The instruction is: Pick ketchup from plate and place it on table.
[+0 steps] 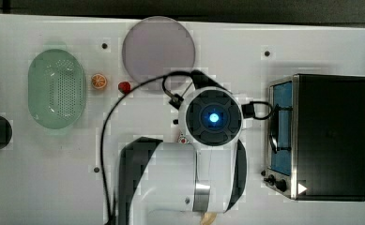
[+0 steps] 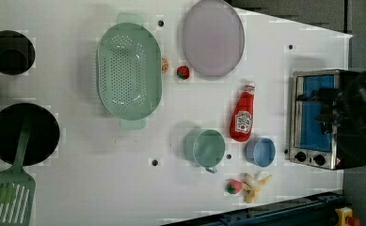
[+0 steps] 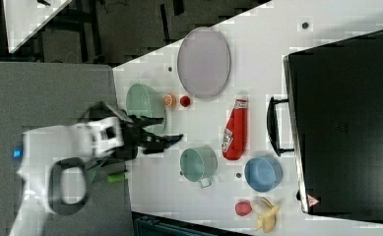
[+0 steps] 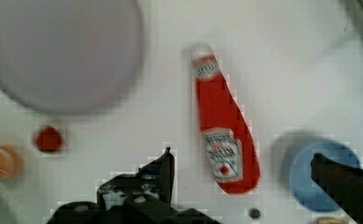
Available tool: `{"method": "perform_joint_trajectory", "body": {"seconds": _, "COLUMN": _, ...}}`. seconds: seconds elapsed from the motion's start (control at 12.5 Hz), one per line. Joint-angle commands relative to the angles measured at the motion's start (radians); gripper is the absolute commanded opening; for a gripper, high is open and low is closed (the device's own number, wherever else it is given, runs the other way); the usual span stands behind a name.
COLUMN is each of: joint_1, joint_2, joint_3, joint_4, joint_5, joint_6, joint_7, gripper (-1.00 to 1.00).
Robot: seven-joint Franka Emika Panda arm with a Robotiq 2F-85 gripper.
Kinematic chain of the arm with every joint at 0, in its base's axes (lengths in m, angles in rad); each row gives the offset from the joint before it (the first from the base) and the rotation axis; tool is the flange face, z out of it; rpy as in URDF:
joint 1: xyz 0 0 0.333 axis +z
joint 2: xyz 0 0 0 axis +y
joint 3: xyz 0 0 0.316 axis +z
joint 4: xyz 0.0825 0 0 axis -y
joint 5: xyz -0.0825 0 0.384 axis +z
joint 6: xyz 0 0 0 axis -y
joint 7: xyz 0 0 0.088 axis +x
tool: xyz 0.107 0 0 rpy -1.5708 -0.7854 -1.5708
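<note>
One white bench (image 2: pixel 77 188) carries every item. Toaster oven (image 2: pixel 319 117), black with a blue window, stands at the left view's right. Mint-green perforated basket (image 2: pixel 129 70) sits beside the bare lilac-grey plate (image 2: pixel 212 37); a small red fruit (image 2: pixel 183 72) lies between them. Ketchup (image 2: pixel 242 115) lies on its side on the bench, off the plate, white cap toward the plate, base just beside the blue bowl (image 2: pixel 260 152) and near the green mug (image 2: pixel 208 148). Claw (image 4: pixel 242 172) hangs above the bottle with its two dark fingers (image 4: pixel 163 172) spread wide, released and grasping nothing; in the wrist view the bottle's base lies between them.
</note>
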Motion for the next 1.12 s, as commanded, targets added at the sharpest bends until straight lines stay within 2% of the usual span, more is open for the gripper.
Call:
{"method": "perform_joint_trajectory", "body": {"seconds": 0.08, "joint_1": 0.010, "joint_2": -0.017, "joint_3": 0.009, "joint_4": 0.140, "joint_5": -0.003, "joint_6": -0.112, "joint_7": 0.104, "gripper": 1.00}}
{"method": "perform_joint_trajectory", "body": {"seconds": 0.56, "joint_1": 0.005, "joint_2": -0.012, "joint_3": 0.000, "joint_4": 0.382, "joint_5": -0.003, "joint_6": -0.434, "joint_7": 0.110, "gripper": 1.00}}
{"method": "perform_joint_trajectory", "body": {"seconds": 0.8, "joint_1": 0.005, "joint_2": -0.013, "joint_3": 0.000, "joint_4": 0.415, "joint_5": -0.003, "joint_6": -0.541, "joint_7": 0.110, "gripper": 1.00}}
{"method": "perform_joint_trajectory", "body": {"seconds": 1.12, "joint_1": 0.005, "joint_2": -0.009, "joint_3": 0.000, "joint_4": 0.412, "joint_5": -0.003, "joint_6": -0.540, "joint_7": 0.110, "gripper": 1.00}}
